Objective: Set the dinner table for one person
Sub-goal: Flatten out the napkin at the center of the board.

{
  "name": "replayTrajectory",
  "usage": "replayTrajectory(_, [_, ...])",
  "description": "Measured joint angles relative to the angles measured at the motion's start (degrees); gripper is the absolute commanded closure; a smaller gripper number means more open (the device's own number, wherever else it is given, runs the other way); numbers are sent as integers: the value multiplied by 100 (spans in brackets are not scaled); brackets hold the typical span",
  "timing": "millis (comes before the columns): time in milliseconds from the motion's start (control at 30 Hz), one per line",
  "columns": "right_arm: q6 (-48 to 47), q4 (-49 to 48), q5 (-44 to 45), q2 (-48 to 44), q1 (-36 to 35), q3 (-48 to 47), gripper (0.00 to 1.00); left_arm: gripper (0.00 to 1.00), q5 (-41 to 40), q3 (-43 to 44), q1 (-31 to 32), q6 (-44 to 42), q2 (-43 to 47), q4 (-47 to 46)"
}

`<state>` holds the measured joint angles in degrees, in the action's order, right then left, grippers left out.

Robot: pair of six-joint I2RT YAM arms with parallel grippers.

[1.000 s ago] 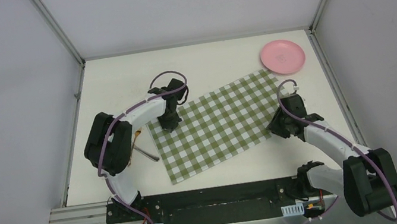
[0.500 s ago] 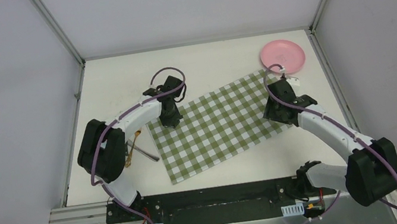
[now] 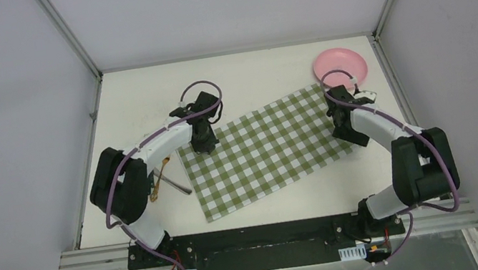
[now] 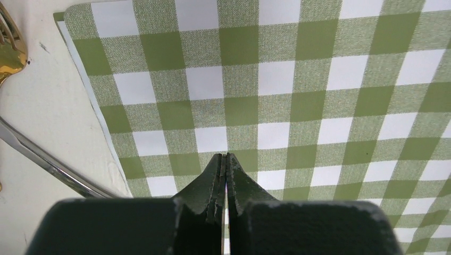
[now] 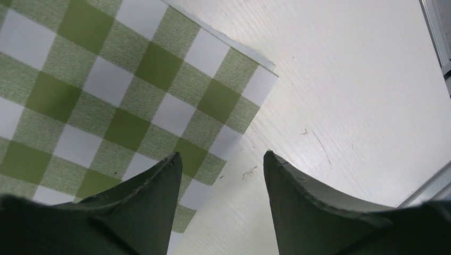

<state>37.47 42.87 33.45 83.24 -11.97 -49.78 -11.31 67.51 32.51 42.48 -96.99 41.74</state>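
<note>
The white dinner table (image 3: pixel 271 79) carries a green-and-white checked cloth (image 3: pixel 268 152) lying flat and askew. My left gripper (image 3: pixel 203 146) points down on the cloth's far left corner. In the left wrist view the gripper (image 4: pixel 226 156) is shut, its tips against the cloth (image 4: pixel 298 106), with nothing seen between them. My right gripper (image 3: pixel 358 138) is at the cloth's near right corner. In the right wrist view it (image 5: pixel 220 154) is open and empty, one finger over the cloth's (image 5: pixel 106 95) edge and the other over the bare table (image 5: pixel 345 95).
A pink plate (image 3: pixel 340 67) sits at the far right corner. A gold fork (image 3: pixel 160 180) and a silver knife (image 3: pixel 175 183) lie crossed left of the cloth; both the fork (image 4: pixel 10 48) and the knife (image 4: pixel 48 162) show in the left wrist view. Aluminium rails (image 3: pixel 401 102) edge the table.
My right arm has folded and its gripper has swung from the cloth's near right edge out to its right corner. The left gripper and the cloth stay in place.
</note>
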Motion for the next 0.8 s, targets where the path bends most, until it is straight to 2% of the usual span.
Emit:
replayTrajectory(100, [125, 42, 4, 79, 94, -7, 41, 100, 11, -2, 0, -13, 81, -28])
replayTrajectory(167, [240, 55, -42, 186, 129, -20, 52, 100, 17, -15, 0, -22, 133, -52])
replayTrajectory(233, [365, 116, -118, 413, 138, -79, 74, 100, 46, -46, 0, -35, 205, -70])
replayTrajectory(267, [439, 164, -146, 568, 138, -131, 94, 100, 55, -57, 0, -39, 232, -72])
replayTrajectory(300, [503, 219, -173, 739, 138, -192, 100, 100, 79, -66, 0, -44, 262, -72])
replayTrajectory(467, [796, 780, -227, 1493, 138, -765, 100, 100, 136, -87, 0, -66, 402, -76])
replayTrajectory(633, [903, 920, -216, 1582, 138, -863, 100, 100, 199, -90, 0, -103, 629, -79])
replayTrajectory(800, [1405, 1276, -127, 1738, 140, -990, 100, 100, 245, -92, 0, -125, 841, -79])
